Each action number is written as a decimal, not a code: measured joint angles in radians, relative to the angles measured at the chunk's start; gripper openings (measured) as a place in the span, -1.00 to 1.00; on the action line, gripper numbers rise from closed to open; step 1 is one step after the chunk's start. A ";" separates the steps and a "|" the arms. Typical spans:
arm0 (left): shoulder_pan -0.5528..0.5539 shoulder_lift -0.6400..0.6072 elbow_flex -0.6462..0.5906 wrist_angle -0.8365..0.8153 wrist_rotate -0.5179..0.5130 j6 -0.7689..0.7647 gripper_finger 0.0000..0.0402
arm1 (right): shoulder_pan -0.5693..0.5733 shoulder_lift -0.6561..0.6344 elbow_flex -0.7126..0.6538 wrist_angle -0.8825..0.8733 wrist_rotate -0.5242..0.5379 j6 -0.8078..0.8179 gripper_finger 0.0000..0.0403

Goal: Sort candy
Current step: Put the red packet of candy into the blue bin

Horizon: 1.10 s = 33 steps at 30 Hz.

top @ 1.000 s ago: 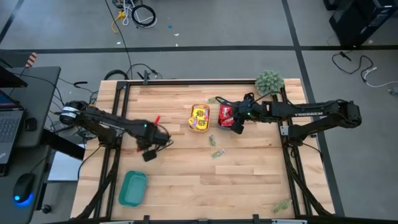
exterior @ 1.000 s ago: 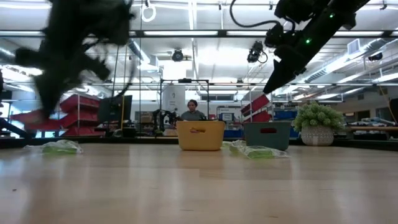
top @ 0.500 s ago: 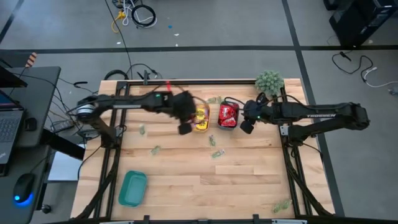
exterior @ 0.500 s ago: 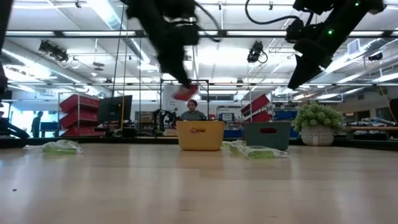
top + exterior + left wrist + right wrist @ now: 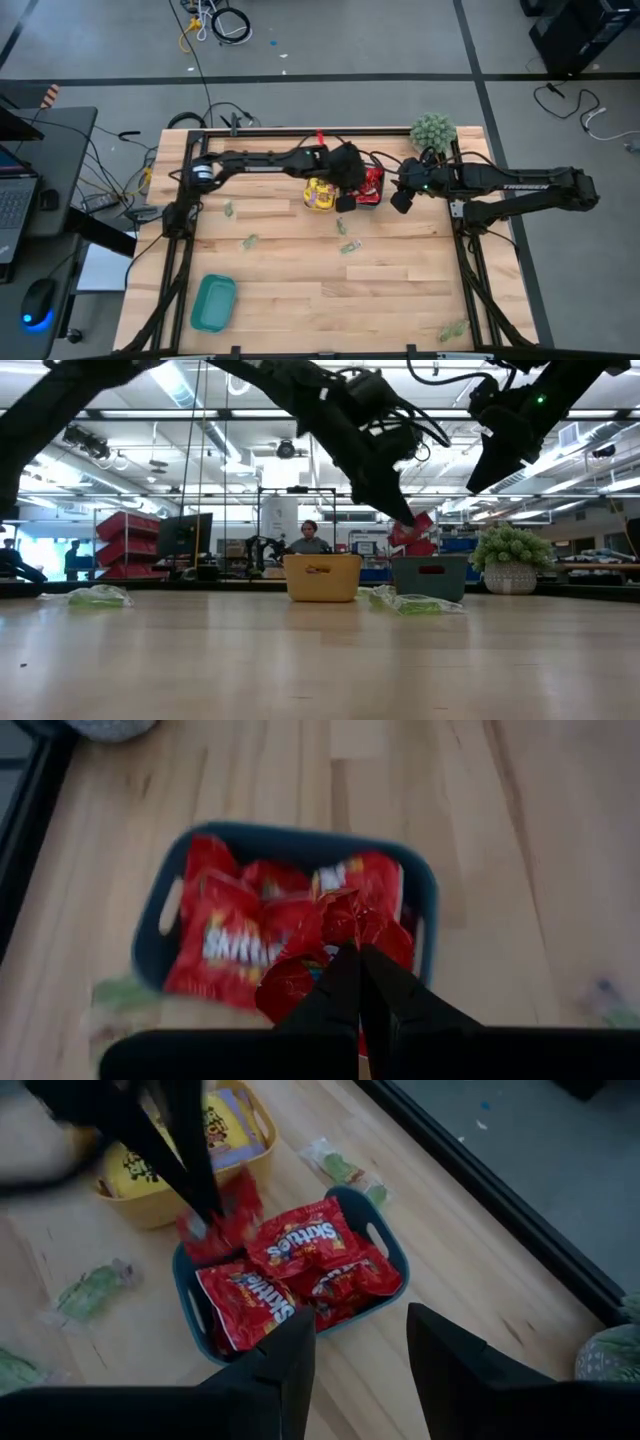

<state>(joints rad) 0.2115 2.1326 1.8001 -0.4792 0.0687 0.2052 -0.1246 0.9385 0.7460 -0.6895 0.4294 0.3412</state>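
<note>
My left gripper (image 5: 357, 188) is shut on a red candy packet (image 5: 412, 532) just over the blue tray (image 5: 385, 1230), which holds several red packets (image 5: 300, 1240). The fingers (image 5: 195, 1190) show slanting down in the right wrist view. My right gripper (image 5: 360, 1350) hangs open and holds nothing, on the blue tray's right (image 5: 405, 195). The yellow tray (image 5: 320, 192) with yellow packets stands on the blue tray's left. Small green pieces (image 5: 347, 246) lie loose on the wood. My left gripper pinches the red packet between its two fingertips at a crumpled upper edge (image 5: 340, 935). The fingers slant down from the table's left side. The packet hangs below them (image 5: 228, 1220), over the blue tray's end nearest the yellow tray; whether it touches the packets below, I cannot tell.
A teal tray (image 5: 213, 302) lies near the front left. A fuzzy green plant (image 5: 432, 130) stands at the far right corner. More green pieces lie at left (image 5: 248, 241) and at the front right (image 5: 455, 327). A person sits beyond the table (image 5: 308, 538).
My left gripper has swept, still shut on the red packet, from the table's left part toward the right and far side, past the yellow tray, to above the blue tray, turning as it went. My right gripper has drawn back a little toward the right edge.
</note>
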 joint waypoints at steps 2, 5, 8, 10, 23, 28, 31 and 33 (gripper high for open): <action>0.001 0.041 0.035 0.006 0.014 0.001 -1.00 | 0.000 -0.004 0.000 0.000 0.000 0.000 -0.28; 0.000 0.085 0.071 0.015 0.040 0.001 -1.00 | 0.000 -0.004 0.000 0.000 0.000 0.000 -0.28; 0.000 0.099 0.083 0.020 0.049 0.000 -1.00 | 0.000 -0.004 0.000 0.000 0.000 -0.001 -0.28; 0.000 0.101 0.081 0.017 0.047 0.001 -0.99 | 0.000 -0.004 0.000 0.000 0.000 -0.002 -0.28; -0.008 0.102 0.077 0.019 0.038 0.027 -0.32 | 0.000 -0.004 0.000 -0.001 -0.001 -0.003 -0.19; -0.006 0.102 0.077 0.039 0.038 0.003 -0.11 | 0.000 -0.004 0.000 -0.002 -0.002 -0.011 -0.11; -0.004 0.102 0.077 0.042 0.038 0.001 -0.06 | 0.000 -0.003 0.000 -0.003 -0.004 -0.011 -0.09; -0.004 0.102 0.083 0.028 0.037 0.001 -0.05 | 0.001 -0.003 0.000 -0.003 -0.004 -0.011 -0.08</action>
<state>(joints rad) 0.2077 2.2349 1.8835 -0.4513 0.1060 0.2058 -0.1238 0.9352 0.7460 -0.6922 0.4255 0.3302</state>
